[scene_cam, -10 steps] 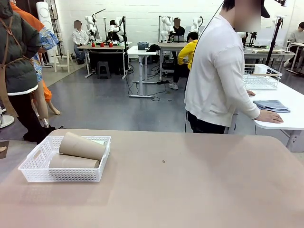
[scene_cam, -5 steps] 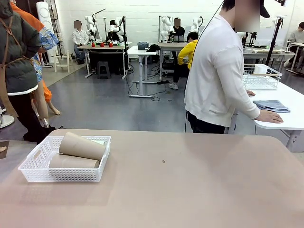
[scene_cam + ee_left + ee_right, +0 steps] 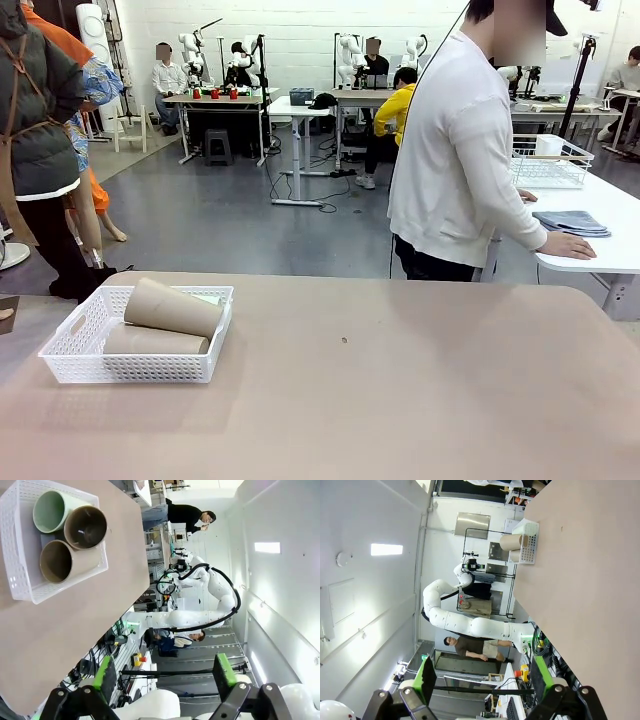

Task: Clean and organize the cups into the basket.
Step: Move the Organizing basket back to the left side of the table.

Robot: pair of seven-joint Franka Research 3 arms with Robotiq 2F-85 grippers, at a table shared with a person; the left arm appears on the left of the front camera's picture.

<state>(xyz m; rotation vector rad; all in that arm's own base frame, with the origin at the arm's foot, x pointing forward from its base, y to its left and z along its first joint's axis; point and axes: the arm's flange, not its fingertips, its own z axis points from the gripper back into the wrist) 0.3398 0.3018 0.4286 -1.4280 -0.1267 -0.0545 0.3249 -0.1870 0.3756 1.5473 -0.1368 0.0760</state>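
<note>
Robotics lab: rows of robot-arm workbenches [image 3: 215,98]

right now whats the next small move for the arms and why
Probably none beyond staying parked: all three cups, the mint one and two tan ones, already lie in the basket, and the left gripper and right gripper are open and empty.

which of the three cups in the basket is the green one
The pale mint green tumbler, lying deepest in the white lattice basket beside the two tan-brown tumblers; in the front view they almost hide it.
</note>
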